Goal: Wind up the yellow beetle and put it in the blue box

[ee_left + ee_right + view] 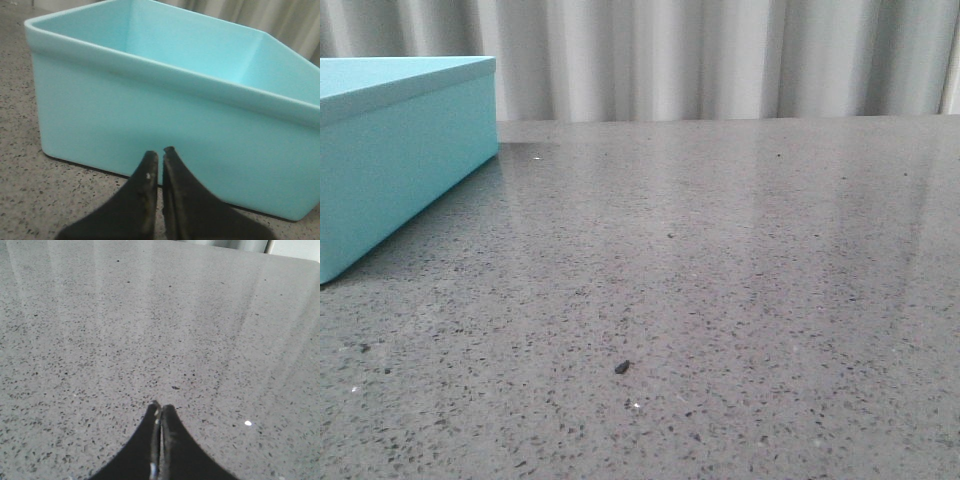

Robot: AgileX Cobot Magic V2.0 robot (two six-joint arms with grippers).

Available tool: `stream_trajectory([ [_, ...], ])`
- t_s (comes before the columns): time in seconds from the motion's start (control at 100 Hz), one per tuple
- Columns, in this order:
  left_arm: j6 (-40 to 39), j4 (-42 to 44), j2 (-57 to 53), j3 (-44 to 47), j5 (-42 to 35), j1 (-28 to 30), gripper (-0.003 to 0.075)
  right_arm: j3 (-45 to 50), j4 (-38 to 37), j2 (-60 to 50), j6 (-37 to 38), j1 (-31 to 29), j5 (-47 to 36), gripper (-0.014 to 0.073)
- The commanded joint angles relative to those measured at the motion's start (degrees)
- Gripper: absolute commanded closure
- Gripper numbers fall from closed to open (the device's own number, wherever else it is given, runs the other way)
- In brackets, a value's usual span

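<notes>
Speckled grey table, blue box left

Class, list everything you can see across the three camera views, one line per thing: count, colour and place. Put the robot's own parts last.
blue box: one, light turquoise, far left of the table; open-topped in the left wrist view, inside not fully visible.
table: one, grey speckled stone, fills the front view.
dark speck: one, black, near the table's front centre.
curtain: one, pale grey, behind the table.
yellow beetle: none visible in any view.
left gripper: one, black, fingers nearly together, facing the box's side.
right gripper: one, black, closed, over bare table.
</notes>
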Motion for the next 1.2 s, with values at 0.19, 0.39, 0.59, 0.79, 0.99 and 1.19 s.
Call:
stream_trajectory([
  [0.19,-0.32,-0.09,0.52,1.36,-1.69,-0.56,0.0741,1.50,-0.56,-1.08,0.16,-0.28,-1.29,0.0648],
  [0.39,-0.32,-0.09,0.42,1.36,-1.56,-0.56,0.0741,1.50,-0.56,-1.08,0.16,-0.28,-1.29,0.0648],
  [0.59,-0.32,-0.09,0.42,1.36,-1.56,-0.56,0.0741,1.50,-0.56,-1.08,0.16,-0.28,-1.29,0.0648],
  [0.79,-0.32,-0.09,0.42,1.36,-5.79,-0.56,0.0741,1.50,-0.56,-1.08,0.16,-0.28,-1.29,0.0648],
  [0.99,-2.52,12.92,0.42,1.36,-2.83,-0.56,0.0741,1.50,-0.56,-1.08,0.16,-0.28,-1.29,0.0648],
  [1.19,-45.32,56.08,0.42,1.36,-6.22,-0.32,0.0741,1.50,-0.56,-1.08,0.16,-0.28,-1.29,0.0648],
])
